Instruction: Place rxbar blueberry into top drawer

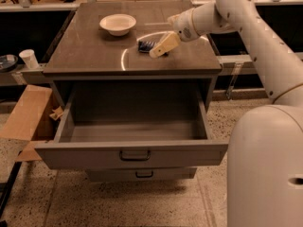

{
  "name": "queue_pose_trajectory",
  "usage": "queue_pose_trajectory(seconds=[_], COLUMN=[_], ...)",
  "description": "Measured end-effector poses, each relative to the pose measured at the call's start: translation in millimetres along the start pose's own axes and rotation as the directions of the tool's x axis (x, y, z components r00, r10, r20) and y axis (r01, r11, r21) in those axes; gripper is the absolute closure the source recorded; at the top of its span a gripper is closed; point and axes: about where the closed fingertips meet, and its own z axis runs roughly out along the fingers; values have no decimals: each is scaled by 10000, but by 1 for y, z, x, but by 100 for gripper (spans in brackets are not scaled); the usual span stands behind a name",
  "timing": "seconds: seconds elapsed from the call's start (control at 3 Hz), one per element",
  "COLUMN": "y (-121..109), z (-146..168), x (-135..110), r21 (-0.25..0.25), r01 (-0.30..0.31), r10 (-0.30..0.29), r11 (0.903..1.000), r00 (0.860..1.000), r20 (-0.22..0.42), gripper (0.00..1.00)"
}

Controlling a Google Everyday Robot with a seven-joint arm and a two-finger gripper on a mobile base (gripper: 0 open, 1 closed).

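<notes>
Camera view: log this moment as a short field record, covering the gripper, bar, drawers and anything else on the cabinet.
bowl: white, upright, at the back of the cabinet top
bar: flat on the cabinet top, right of the bowl, nearer the front
gripper: at the bar's right end, arm reaching in from the right
top drawer: pulled open, bar not in it
lower drawer: beneath, pushed further in

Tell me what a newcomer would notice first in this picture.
The big white arm stretches in from the right, its gripper just over the bar on the cabinet top. Below, the top drawer stands pulled wide open. A white bowl sits at the back left of the cabinet top.
</notes>
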Motion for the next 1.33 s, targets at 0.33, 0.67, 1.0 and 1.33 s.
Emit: queue_pose_trajectory(seconds=[0.33, 0.67, 1.0, 1.33], y=[-10, -23, -33, -38], z=[20, 27, 34, 42], x=[6, 22, 33, 39], r21=[266, 728, 979, 1045], r01=[-372, -744, -978, -1151], r10=[360, 708, 930, 1098], r11=[9990, 9946, 9904, 9878], r00=[9983, 9962, 9943, 9924], r20=[451, 512, 526, 557], gripper=[0, 0, 0, 0])
